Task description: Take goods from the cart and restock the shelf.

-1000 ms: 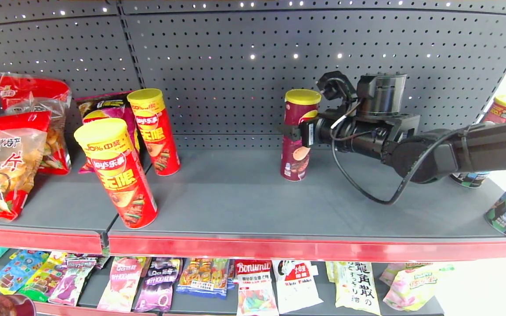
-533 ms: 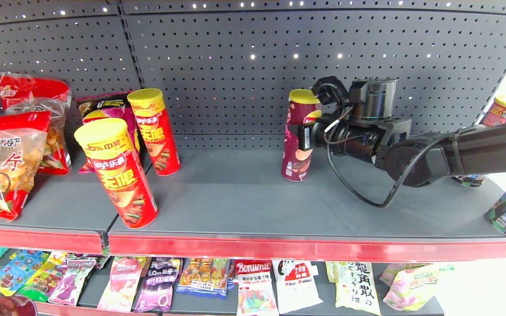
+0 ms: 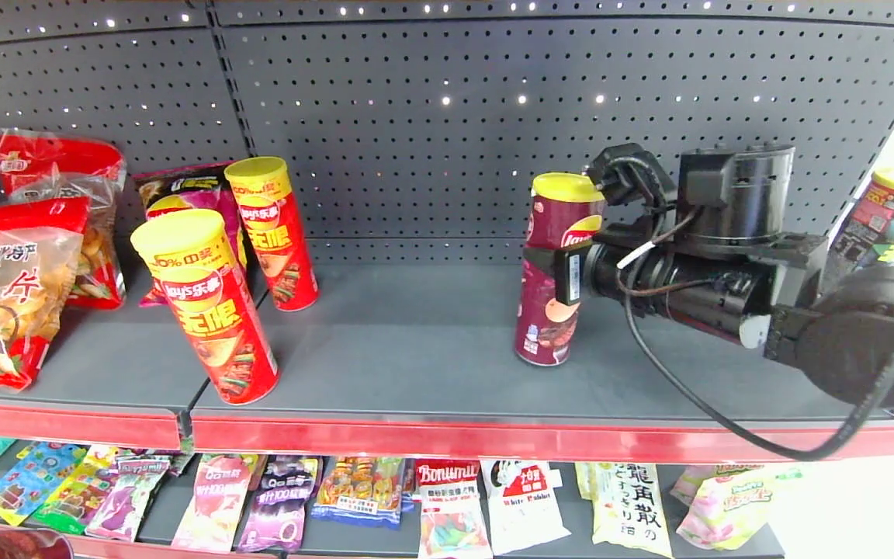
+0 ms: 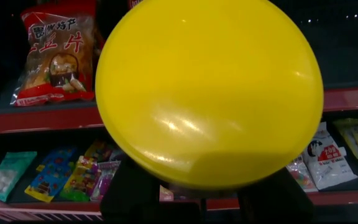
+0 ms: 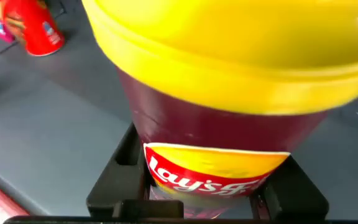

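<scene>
The right gripper (image 3: 557, 270), fingers (image 3: 570, 273) pinching the maroon can (image 3: 546, 326) at mid-height, has drawn it forward and rightward over the shelf (image 3: 416, 349), towards the front edge. Its base may not be resting yet, so placement looks unfinished. The left gripper's (image 4: 210, 200) fingers (image 4: 143, 200) clamp a second can (image 4: 210, 87).

A logo label in red and yellow is carried on the maroon can (image 3: 549, 279). Large yellow characters are printed down the front red can (image 3: 210, 310) and the rear red can (image 3: 272, 233). Characters are also printed on the red snack bag (image 3: 8, 287) and lettering on the lower-shelf packets (image 3: 447, 505). The print is not transcribed.
</scene>
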